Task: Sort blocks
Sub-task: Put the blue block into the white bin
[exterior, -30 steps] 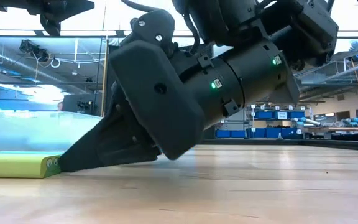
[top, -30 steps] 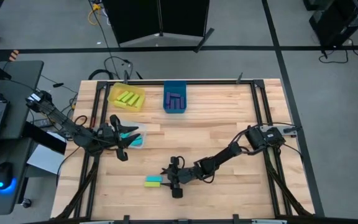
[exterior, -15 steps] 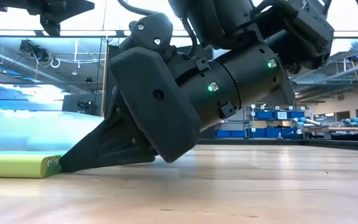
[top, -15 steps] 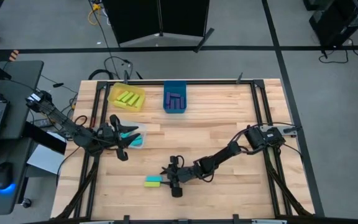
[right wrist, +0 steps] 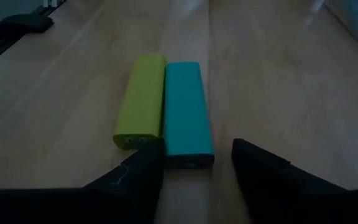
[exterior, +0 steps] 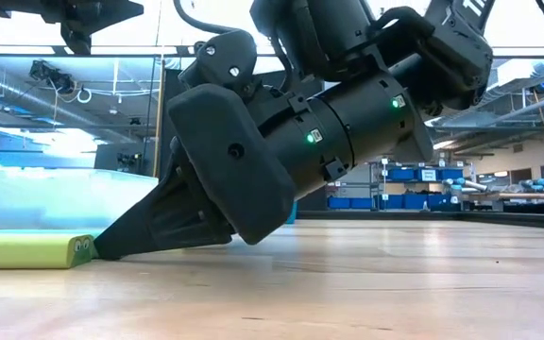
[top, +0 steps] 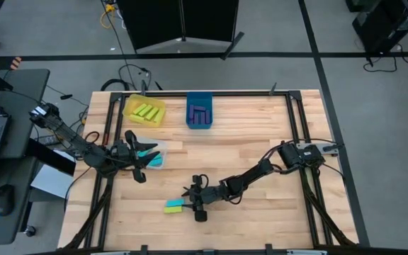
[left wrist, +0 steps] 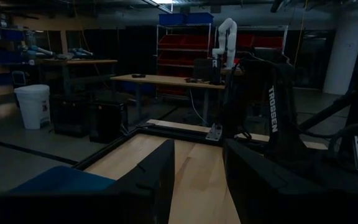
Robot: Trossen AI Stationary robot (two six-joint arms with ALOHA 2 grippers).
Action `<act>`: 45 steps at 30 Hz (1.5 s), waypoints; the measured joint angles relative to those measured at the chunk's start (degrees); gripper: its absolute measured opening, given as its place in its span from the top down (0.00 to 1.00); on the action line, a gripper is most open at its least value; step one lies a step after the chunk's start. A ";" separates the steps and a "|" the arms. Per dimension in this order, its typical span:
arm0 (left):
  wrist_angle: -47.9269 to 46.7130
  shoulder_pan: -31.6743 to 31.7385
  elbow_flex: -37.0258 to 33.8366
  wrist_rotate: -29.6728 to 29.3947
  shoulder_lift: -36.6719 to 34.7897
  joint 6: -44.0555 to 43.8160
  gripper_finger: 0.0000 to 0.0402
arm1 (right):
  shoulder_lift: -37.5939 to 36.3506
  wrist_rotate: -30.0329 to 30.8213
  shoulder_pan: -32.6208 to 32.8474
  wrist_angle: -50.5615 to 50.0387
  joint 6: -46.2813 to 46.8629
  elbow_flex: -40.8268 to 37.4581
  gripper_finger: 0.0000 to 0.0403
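Note:
Two blocks lie flat and side by side on the table near its front left: a lime one (right wrist: 140, 112) and a teal one (right wrist: 185, 115). My right gripper (right wrist: 194, 163) reaches in low from the table's right and stands open. The teal block's near end sits between its fingertips. In the high view this gripper (top: 192, 200) is just right of the pair (top: 173, 207). My left gripper (top: 146, 160) hovers open and holding nothing over the clear bin (top: 159, 150) at the left. My right gripper slants down from the table's right. One fingertip (exterior: 100, 250) stands against the lime block's end (exterior: 81, 250) that faces it. That block lies flat on the table. Whether either finger touches the teal block's end (right wrist: 190, 158) I cannot tell.
At the far left a yellow bin (top: 145, 111) holds lime blocks, and beside it a blue bin (top: 199, 113) holds purple ones. The clear bin contains teal blocks (top: 154, 160). Bare wood stretches across the table's middle and right; black frame rails run along its edges.
My right gripper has crept a little toward the table's back edge, closing in on the two blocks. The pair now lies slightly askew compared with before.

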 joint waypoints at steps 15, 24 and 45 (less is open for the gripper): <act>-0.02 -0.01 0.00 -0.20 0.01 0.04 0.65 | 0.00 -4.25 -1.62 0.02 -2.31 0.00 0.58; -0.04 0.00 0.00 -1.25 0.00 0.04 0.65 | 0.11 -4.27 -1.62 1.69 -5.91 -0.02 0.71; 4.59 -0.01 0.02 -0.49 -0.01 0.66 0.65 | 0.11 -3.81 -6.50 2.89 -5.80 8.13 0.71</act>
